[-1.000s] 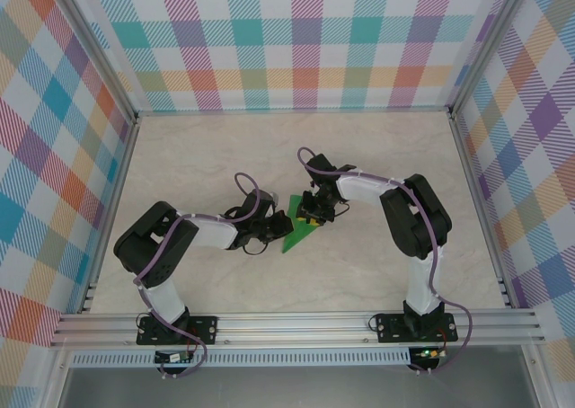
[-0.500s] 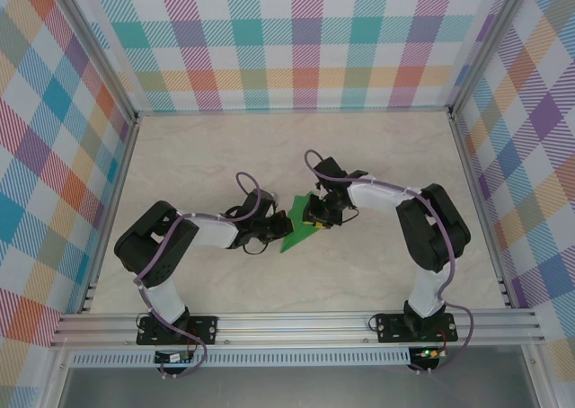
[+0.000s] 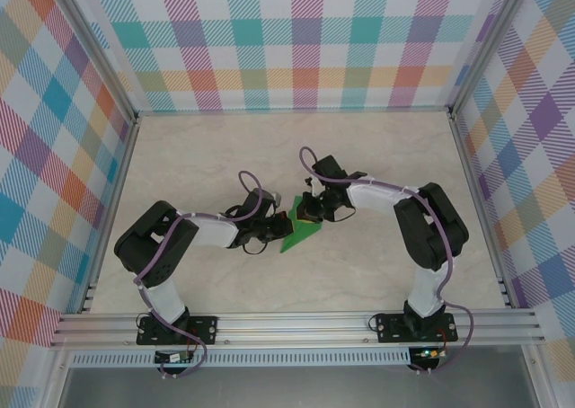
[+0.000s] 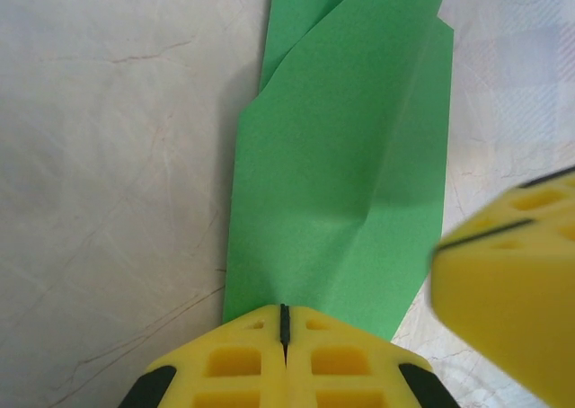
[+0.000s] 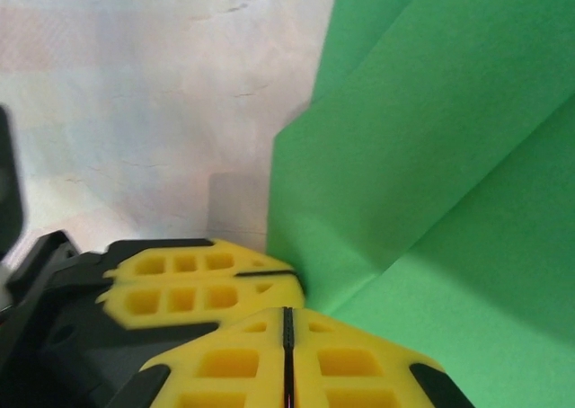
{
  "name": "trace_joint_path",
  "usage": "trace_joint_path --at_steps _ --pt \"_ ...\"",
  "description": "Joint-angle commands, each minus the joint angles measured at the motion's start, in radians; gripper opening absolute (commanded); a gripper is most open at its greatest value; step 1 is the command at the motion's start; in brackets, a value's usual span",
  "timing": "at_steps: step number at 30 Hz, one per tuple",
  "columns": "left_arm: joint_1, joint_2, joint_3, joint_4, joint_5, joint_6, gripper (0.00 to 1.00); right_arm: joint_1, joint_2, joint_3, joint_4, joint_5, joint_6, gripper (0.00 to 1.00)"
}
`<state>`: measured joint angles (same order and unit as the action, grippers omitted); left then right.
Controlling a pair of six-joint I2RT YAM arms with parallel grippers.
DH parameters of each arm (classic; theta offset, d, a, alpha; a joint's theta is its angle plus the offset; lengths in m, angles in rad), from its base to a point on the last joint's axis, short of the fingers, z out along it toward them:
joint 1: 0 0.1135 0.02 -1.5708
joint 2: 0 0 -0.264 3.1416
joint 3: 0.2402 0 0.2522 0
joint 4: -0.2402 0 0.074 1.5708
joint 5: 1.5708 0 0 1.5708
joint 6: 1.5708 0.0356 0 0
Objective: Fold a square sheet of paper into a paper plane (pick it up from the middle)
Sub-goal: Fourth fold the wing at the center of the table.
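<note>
paper (image 4: 350, 156): green, folded into a long pointed shape with layered flaps. It lies flat on the desk (image 3: 225, 156) and runs away from the left fingertips, between the two sets of fingers.
left fingers (image 4: 314, 341): shut tight, tips on the paper's near end. We cannot tell whether they pinch it or only press on it.
right fingers (image 5: 350, 363): also shut, tips raised a little above the paper, just beside the left ones.
step, as we judge it: setting a crease.
doing it well: we'd let one set anchor the layers and draw the other along the fold line with light pressure, staying on the edge.
risk: layers slipping, or the fingers bumping each other.
</note>
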<state>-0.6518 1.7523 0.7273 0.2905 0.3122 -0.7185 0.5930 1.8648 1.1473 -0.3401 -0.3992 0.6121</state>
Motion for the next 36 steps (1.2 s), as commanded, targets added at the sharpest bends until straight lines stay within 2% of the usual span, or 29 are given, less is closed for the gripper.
trace_joint_path --at_steps 1,12,21,25,29,36 --pt "0.011 0.011 0.001 -0.131 0.019 0.053 0.0 -0.002 0.036 0.042 0.005 -0.014 -0.018 0.08" --pt "0.011 0.006 0.009 -0.148 0.028 0.091 0.0 -0.003 0.089 0.046 0.022 -0.009 -0.015 0.07" --pt "0.011 -0.031 0.026 -0.164 0.021 0.101 0.0 -0.002 0.091 0.024 -0.012 0.052 -0.008 0.07" --pt "0.014 -0.105 0.031 -0.17 -0.014 0.084 0.08 -0.003 0.085 0.003 -0.019 0.069 0.002 0.07" --pt "0.023 -0.183 0.026 -0.182 -0.062 0.063 0.11 -0.003 0.086 -0.012 -0.012 0.073 0.014 0.07" --pt "0.026 -0.178 0.002 -0.116 0.003 0.014 0.12 -0.002 0.09 -0.018 -0.006 0.074 0.024 0.06"
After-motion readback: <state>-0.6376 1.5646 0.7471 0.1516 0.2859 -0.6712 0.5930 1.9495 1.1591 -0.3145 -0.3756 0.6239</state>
